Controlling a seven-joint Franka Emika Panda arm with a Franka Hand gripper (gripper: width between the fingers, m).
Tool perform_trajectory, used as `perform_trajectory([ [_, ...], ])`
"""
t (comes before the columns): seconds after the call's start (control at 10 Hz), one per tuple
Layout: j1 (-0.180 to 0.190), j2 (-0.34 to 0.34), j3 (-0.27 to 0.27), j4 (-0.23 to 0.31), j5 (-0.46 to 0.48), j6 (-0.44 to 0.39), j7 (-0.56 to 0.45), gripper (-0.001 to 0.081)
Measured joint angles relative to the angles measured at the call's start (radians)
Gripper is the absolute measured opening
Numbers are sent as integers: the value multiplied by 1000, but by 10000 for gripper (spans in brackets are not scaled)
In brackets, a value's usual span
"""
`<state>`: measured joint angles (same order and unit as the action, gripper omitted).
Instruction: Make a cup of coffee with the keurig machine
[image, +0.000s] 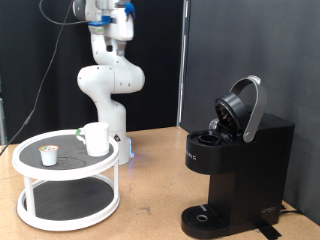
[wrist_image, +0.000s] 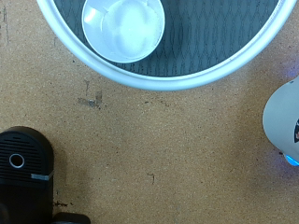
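The white mug (image: 97, 138) stands upright and empty on the top shelf of a round white two-tier stand (image: 30, 172) at the exterior view's left. From above it shows in the wrist view (wrist_image: 123, 26). A small white pod with a tan top (image: 48, 154) sits on the same shelf, apart from the mug. The black keurig machine (image: 235, 160) stands at the exterior view's right with its domed lid raised; a corner of it shows in the wrist view (wrist_image: 26, 168). My gripper (image: 122, 24) hangs high above the tabletop beside the stand near the exterior view's top. Its fingers do not show in the wrist view.
The stand's white rim (wrist_image: 177, 82) and dark mesh shelf fill one side of the wrist view. My white base (image: 108, 85) stands behind the stand and shows in the wrist view (wrist_image: 285, 117). Brown tabletop (image: 150, 185) lies between stand and machine. Black curtains hang behind.
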<state>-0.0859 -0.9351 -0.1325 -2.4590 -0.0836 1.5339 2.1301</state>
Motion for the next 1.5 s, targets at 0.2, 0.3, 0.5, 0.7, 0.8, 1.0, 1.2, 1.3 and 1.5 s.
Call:
perform_trajectory([
  [0.2, 0, 2, 0, 0, 1, 0, 1, 735],
  [0.3, 0, 2, -7, 0, 1, 1, 0, 735],
  [0.5, -5, 10, -49, 8, -6, 10, -11, 735],
  [0.7, -17, 39, -105, 26, -43, 22, -43, 735],
  [0.8, -21, 59, -129, 36, -61, 31, -59, 735],
  [1.0, -27, 104, -176, 61, -88, 65, -78, 735],
  [1.2, -29, 147, -225, 91, -95, 103, -107, 735],
  [1.3, -30, 168, -248, 108, -103, 121, -119, 735],
  [1.5, -31, 204, -272, 137, -116, 125, -149, 735],
])
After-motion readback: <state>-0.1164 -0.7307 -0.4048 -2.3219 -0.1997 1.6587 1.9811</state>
